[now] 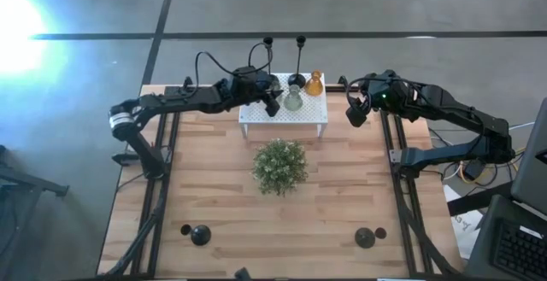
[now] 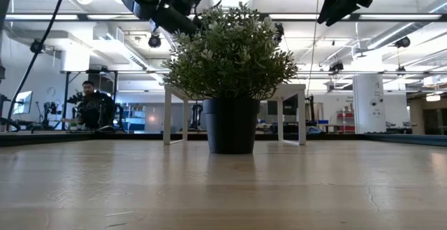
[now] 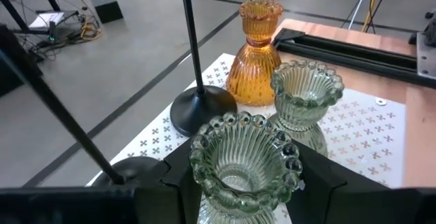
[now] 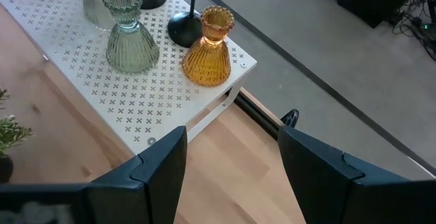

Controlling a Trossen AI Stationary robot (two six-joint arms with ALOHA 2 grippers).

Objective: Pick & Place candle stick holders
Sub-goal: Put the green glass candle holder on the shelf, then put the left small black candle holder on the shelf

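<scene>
Nearest the high camera's front edge, two black round-based short holders stand on the wooden bench, one toward each front corner, well apart. Mid-bench sits the bushy green plant in a dark pot. Behind it stands the white perforated metal stand.

The left gripper is over the stand, fingers closed against the sides of a pale greenish ribbed glass squat holder, which it has in its grasp. Just beyond it on the stand rests a second pale greenish glass holder, then an amber ribbed bell-shaped glass holder, beside it. Two black round-based holders with tall thin stems stand at the stand's rear edge.

The right gripper hangs just beside the stand's right end, fingers parted and holding nothing.
</scene>
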